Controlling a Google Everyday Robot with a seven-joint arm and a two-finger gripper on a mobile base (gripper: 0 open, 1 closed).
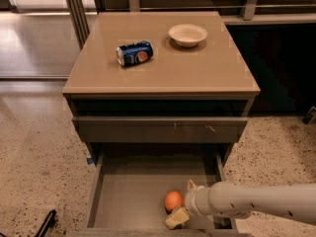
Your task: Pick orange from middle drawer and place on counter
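The orange [173, 200] lies on the floor of the pulled-out middle drawer [128, 196], near its front right. My gripper [183, 201] reaches in from the right on a pale arm. Its jaws are open, with one tan finger [190, 184] behind the orange and the other finger [177, 217] in front of it. The orange sits between them, resting on the drawer floor. The tan counter [197, 68] tops the cabinet above.
A blue soda can [134, 53] lies on its side on the counter, and a pale bowl [187, 34] stands behind it to the right. A shut drawer front [158, 130] overhangs the open drawer. Speckled floor [34, 147] surrounds the cabinet.
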